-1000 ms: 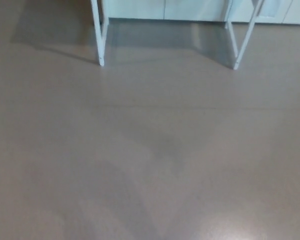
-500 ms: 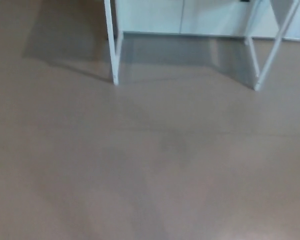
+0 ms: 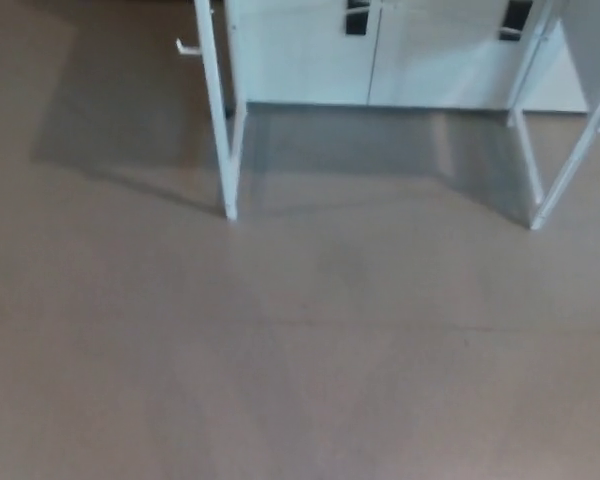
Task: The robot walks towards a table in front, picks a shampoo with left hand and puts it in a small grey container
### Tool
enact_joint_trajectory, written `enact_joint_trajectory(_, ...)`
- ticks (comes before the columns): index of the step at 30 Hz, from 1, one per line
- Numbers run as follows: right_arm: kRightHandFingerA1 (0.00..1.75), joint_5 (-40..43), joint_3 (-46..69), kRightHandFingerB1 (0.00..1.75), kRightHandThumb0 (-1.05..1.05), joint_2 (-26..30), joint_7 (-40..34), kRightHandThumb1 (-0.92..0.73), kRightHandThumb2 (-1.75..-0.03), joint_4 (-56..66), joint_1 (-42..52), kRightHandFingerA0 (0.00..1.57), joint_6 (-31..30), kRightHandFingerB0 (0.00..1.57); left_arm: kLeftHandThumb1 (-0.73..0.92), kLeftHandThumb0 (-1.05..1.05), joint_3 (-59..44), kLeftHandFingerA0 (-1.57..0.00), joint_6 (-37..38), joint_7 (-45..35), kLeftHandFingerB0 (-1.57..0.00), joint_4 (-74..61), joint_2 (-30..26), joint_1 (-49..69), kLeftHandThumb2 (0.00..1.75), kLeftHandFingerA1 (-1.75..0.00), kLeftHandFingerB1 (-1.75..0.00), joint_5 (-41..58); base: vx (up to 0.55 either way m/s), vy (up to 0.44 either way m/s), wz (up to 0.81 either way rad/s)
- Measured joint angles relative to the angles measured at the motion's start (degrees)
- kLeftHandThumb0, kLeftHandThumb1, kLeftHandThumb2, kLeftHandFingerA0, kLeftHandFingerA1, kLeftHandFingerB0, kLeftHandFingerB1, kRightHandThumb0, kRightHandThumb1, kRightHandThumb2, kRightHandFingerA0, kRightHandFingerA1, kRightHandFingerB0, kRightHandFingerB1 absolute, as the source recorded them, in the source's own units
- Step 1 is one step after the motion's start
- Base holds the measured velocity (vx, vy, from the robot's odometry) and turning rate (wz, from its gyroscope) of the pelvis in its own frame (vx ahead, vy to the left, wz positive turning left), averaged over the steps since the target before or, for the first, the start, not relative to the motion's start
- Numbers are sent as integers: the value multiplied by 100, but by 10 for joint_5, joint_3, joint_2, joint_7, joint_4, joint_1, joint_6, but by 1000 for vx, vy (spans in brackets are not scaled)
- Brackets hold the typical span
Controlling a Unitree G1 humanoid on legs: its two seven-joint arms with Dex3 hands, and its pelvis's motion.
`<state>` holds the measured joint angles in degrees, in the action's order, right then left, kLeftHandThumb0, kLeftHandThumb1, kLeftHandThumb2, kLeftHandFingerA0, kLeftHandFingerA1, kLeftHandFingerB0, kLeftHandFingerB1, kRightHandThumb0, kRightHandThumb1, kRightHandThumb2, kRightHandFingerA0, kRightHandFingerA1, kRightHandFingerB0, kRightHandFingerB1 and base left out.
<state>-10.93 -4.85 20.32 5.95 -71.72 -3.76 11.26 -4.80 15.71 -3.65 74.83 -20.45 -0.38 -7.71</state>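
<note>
**Approach under way, nothing picked up yet**

Head view: the camera looks down at a stretch of bare brownish floor (image 3: pixel 300 360). Near the top of the picture stand two thin white legs, the near left leg (image 3: pixel 223 130) and the near right leg (image 3: pixel 565 175), each ending in a foot on the floor. I take them for the frame of the surface that the task names, though its top is out of the picture above. A soft grey shadow (image 3: pixel 370 150) lies on the floor between the legs. Behind them runs a white cabinet (image 3: pixel 310 60) with dark handles (image 3: pixel 357 18) on its doors. A small white fitting (image 3: pixel 187 47) sticks out just left of the left leg; what it is I cannot tell.

No part of the robot shows. Neither the left hand nor the right hand is in the picture, so whether their fingers are apart or together cannot be told. The shampoo and the small grey container are out of sight too. If they sit on the surface, they lie above the frame's upper edge.

Judged from this, the task is in its first stage, the walk towards the surface. A band of floor lies between the robot and the legs, so the walk looks unfinished. The reach with the left hand, the grasp of the shampoo and the placing into the container all remain to be done.
</note>
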Motion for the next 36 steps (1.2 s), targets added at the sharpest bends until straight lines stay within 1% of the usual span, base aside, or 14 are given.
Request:
enact_joint_trajectory(5,46,-5,-14,40,-41,-1,4,-70,-61,-2,-1,68,1,54,68,-40,-6,-51,1,-5,-44,0,-5,2,60,-71,-57,1,403,107,2)
enact_joint_trajectory(13,47,-13,-25,40,-40,-1,10,-69,-61,-4,-1,69,-2,53,69,-41,-7,-52,0,-10,-45,1,-6,16,59,-71,-57,1,453,-52,17)
enact_joint_trajectory(15,47,-15,-27,40,-41,-1,11,-70,-61,-2,-6,68,-2,54,68,-40,-6,-59,2,-14,-46,1,-4,14,60,-86,-58,0,603,19,76)
enact_joint_trajectory(17,46,-18,-29,39,-42,0,12,-70,-61,-2,-11,68,-3,53,68,-41,-7,-57,6,-15,-45,0,-6,13,60,-86,-59,1,575,4,9)
enact_joint_trajectory(19,47,-21,-33,40,-41,0,12,-70,-61,0,-15,67,-3,54,68,-39,-9,-62,7,-18,-46,1,-5,17,59,-95,-59,1,412,-55,-9)
enact_joint_trajectory(21,47,-24,-37,40,-40,1,12,-69,-61,-1,-12,69,-4,54,68,-39,-10,-64,8,-20,-46,2,-5,25,59,-93,-58,1,398,-7,-5)
enact_joint_trajectory(22,48,-24,-39,40,-40,1,13,-69,-61,-2,-9,70,-5,54,68,-41,-10,-58,8,-21,-46,2,-5,30,60,-83,-57,1,339,63,-21)
enact_joint_trajectory(23,48,-25,-39,40,-40,1,13,-69,-61,-3,-6,70,-5,54,68,-41,-11,-58,8,-21,-46,3,-5,34,60,-83,-57,1,298,68,-28)
enact_joint_trajectory(25,49,-26,-41,41,-39,0,13,-69,-61,-7,-1,69,-6,54,66,-42,-10,-59,8,-21,-42,4,-5,42,59,-94,-57,1,365,132,-30)
enact_joint_trajectory(29,49,-29,-41,41,-40,-4,10,-70,-61,-9,4,70,-6,54,66,-42,-12,-56,9,-19,-38,4,-1,46,58,-98,-58,1,463,192,-23)
enact_joint_trajectory(31,48,-30,-43,41,-39,-10,10,-70,-61,-7,-1,68,-4,53,65,-42,-18,-56,10,-19,-36,4,-5,45,58,-97,-57,3,472,171,-46)
enact_joint_trajectory(32,49,-31,-43,41,-40,-11,9,-70,-61,-6,-2,70,-3,53,63,-43,-21,-44,10,-19,-34,4,-5,45,58,-79,-55,4,449,171,-19)
enact_joint_trajectory(33,51,-31,-43,41,-40,-11,8,-70,-61,-6,-2,71,-2,54,61,-44,-23,-38,10,-19,-31,4,-5,46,58,-72,-55,4,433,154,1)
enact_joint_trajectory(36,48,-34,-45,40,-41,-12,7,-71,-61,-8,5,69,0,52,58,-46,-27,-33,11,-19,-29,4,-5,52,57,-70,-54,5,142,38,3)
